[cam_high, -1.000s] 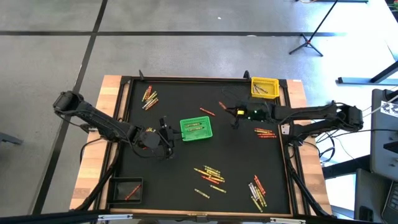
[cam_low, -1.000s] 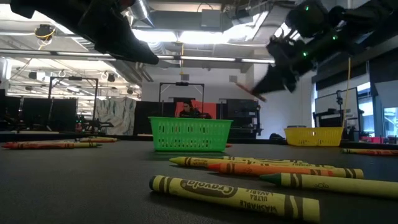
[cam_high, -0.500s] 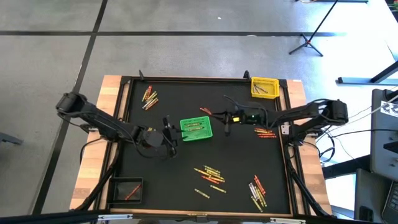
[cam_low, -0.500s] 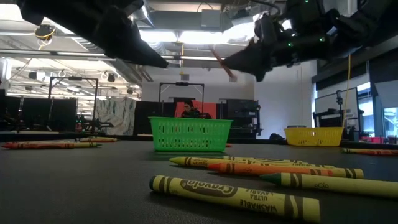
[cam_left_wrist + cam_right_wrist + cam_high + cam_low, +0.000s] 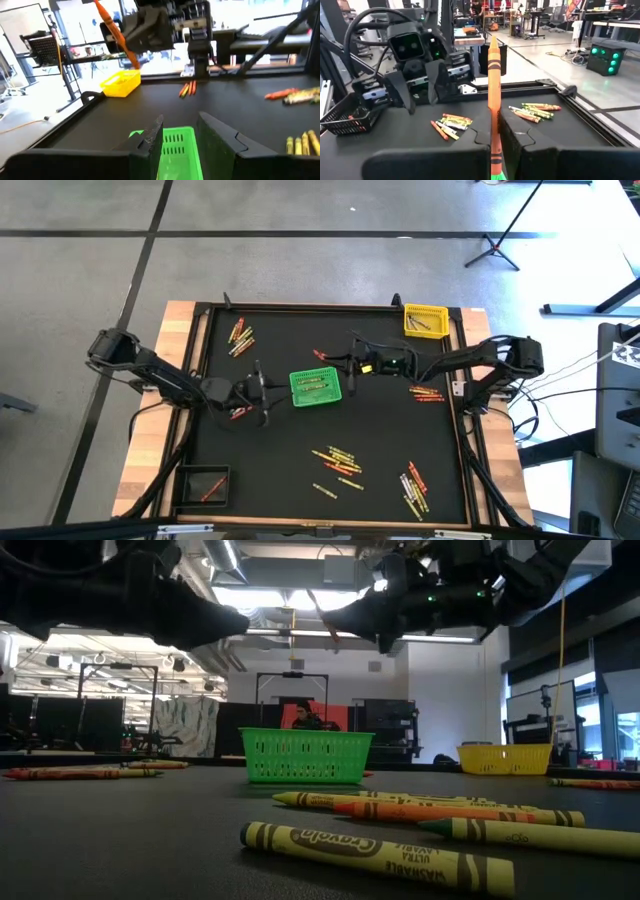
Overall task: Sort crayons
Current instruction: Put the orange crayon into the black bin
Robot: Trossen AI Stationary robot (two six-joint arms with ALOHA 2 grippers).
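Note:
Crayons lie in loose heaps on the black table: at the far left (image 5: 240, 335), the near middle (image 5: 338, 460), the near right (image 5: 415, 488) and the right (image 5: 427, 393). A green basket (image 5: 315, 387) stands mid-table. My right gripper (image 5: 340, 364) hovers level at its far right corner, shut on an orange crayon (image 5: 493, 75). My left gripper (image 5: 264, 385) hangs level just left of the basket, open and empty, with the green basket (image 5: 175, 145) showing between its fingers. My right gripper pinches the orange crayon between its two fingers, low on the stick (image 5: 494, 145). The fingers lie level, pointing toward the table's left, and cross the crayon. The crayon stands nearly upright, most of it above the fingers (image 5: 325, 612), lifted clear of the table.
A yellow basket (image 5: 424, 320) stands at the far right corner and a black basket (image 5: 205, 483) with a red crayon at the near left corner. A raised rim (image 5: 300, 307) frames the table. Big crayons (image 5: 400, 850) lie close in the low view.
My right gripper has carried the orange crayon toward the table's left, up to the green basket's far right corner, tipping from slanted down to level. My left gripper has tipped up to level beside the basket. Neither gripper's fingers have changed.

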